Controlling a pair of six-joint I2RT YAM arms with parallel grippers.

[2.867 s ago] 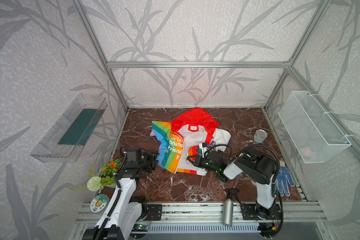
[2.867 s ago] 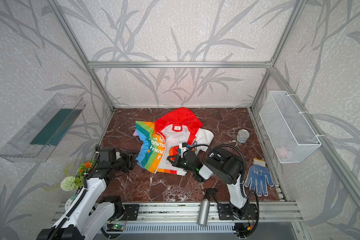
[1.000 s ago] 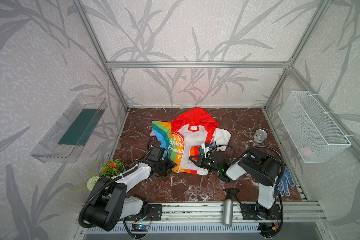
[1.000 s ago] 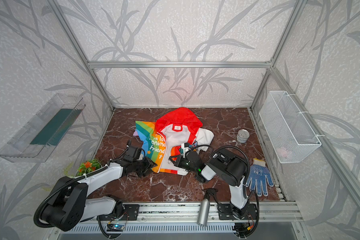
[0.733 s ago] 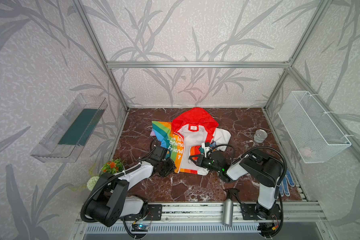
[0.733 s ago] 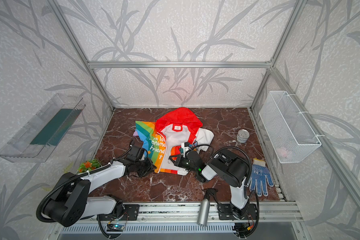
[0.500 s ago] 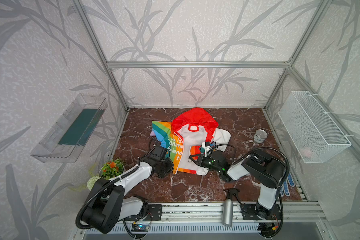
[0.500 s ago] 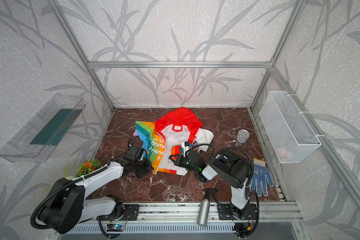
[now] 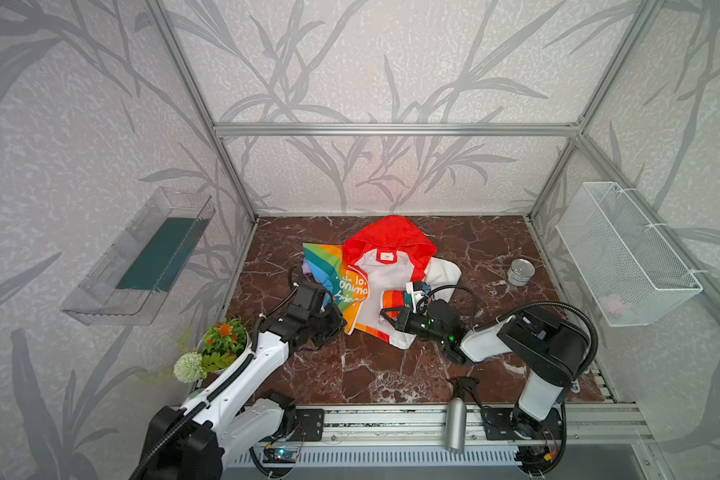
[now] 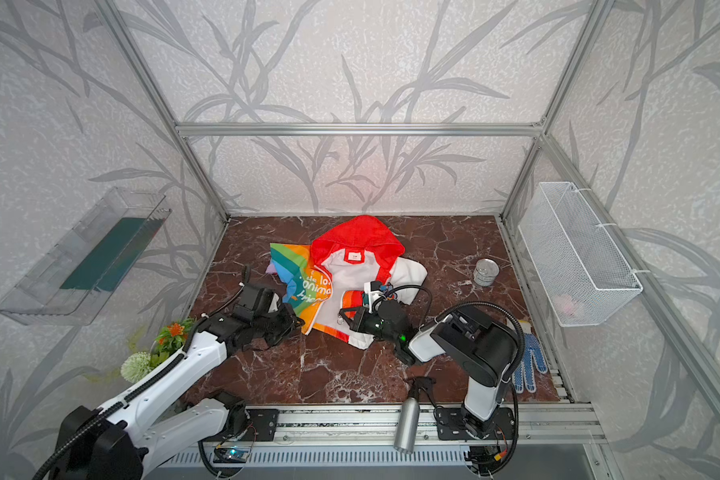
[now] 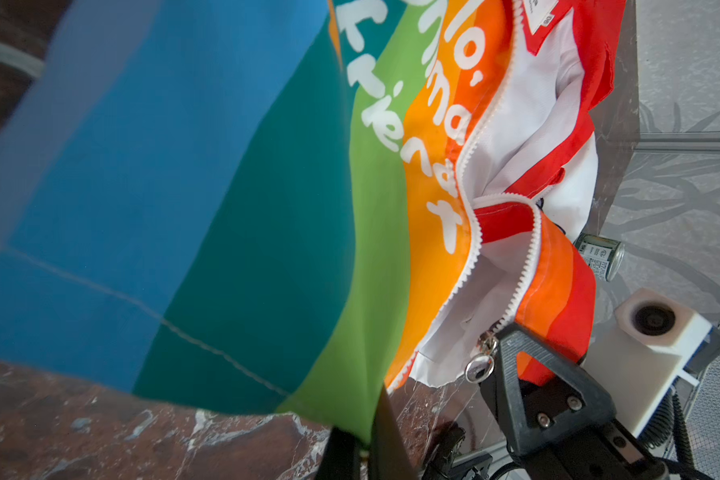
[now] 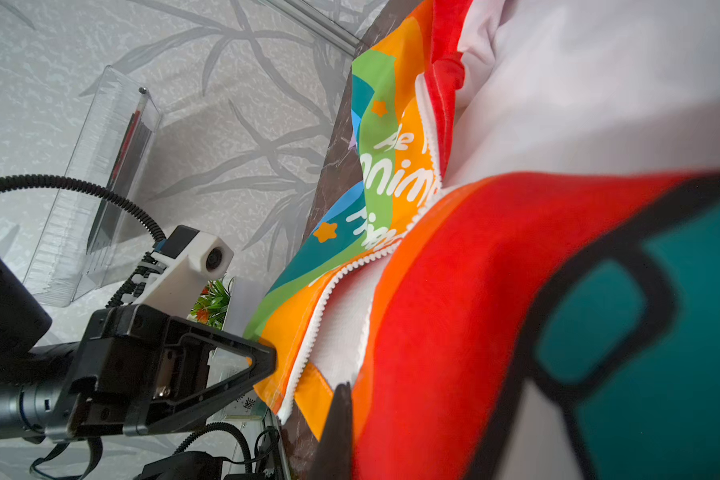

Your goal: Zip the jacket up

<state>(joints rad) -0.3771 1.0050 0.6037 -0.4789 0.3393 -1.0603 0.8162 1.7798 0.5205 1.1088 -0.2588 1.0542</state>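
Note:
The jacket (image 9: 385,266) (image 10: 350,270) lies open on the marble floor, red hood at the back, rainbow panel on the left, white lining showing. Its white zipper gapes above the slider, whose round metal pull (image 11: 479,368) hangs at the hem. My left gripper (image 9: 341,326) (image 10: 298,322) (image 11: 366,449) is shut on the green hem of the rainbow panel. My right gripper (image 9: 385,316) (image 10: 344,318) (image 12: 346,419) is shut on the orange-red hem of the other panel, right beside the slider. Both hem corners are lifted slightly off the floor.
A tin can (image 9: 520,272) stands right of the jacket. A wire basket (image 9: 624,253) hangs on the right wall, a clear tray (image 9: 142,253) on the left wall. A potted plant (image 9: 221,340) sits front left, a metal bottle (image 9: 454,424) on the front rail, a blue dotted glove (image 10: 526,365) front right.
My left arm has reached in from the front left to the rainbow panel's hem and closed on it. The right gripper has kept its hold and place.

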